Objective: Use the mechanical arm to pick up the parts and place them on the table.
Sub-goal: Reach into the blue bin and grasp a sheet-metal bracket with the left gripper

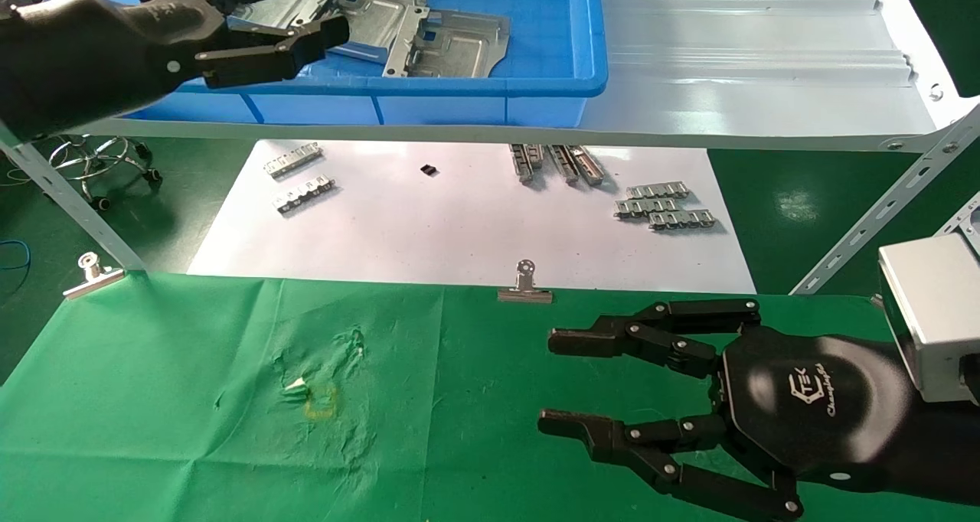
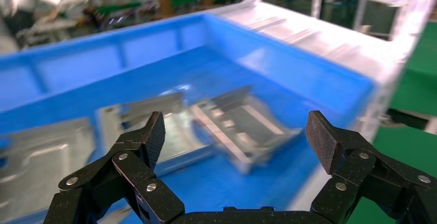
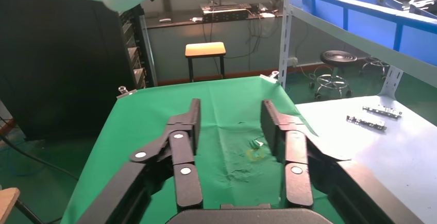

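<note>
Several silvery stamped sheet-metal parts [image 1: 452, 44] lie in a blue bin [image 1: 536, 86] on the shelf at the top of the head view. They also show in the left wrist view [image 2: 242, 126]. My left gripper [image 1: 306, 13] is open and empty, hovering over the bin's front left, above the parts [image 2: 234, 136]. My right gripper [image 1: 553, 383] is open and empty, low over the green cloth table [image 1: 191, 399] at the front right. In the right wrist view [image 3: 230, 116] green cloth with a small whitish scrap and a yellowish stain lies between its fingers.
A white sheet [image 1: 459, 223] behind the table carries small toothed silver strips [image 1: 662, 207] and a tiny black piece [image 1: 429, 170]. Binder clips [image 1: 525, 286] hold the cloth's far edge. The pale grey shelf [image 1: 758, 63] and its slanted struts [image 1: 880, 208] cross the right side.
</note>
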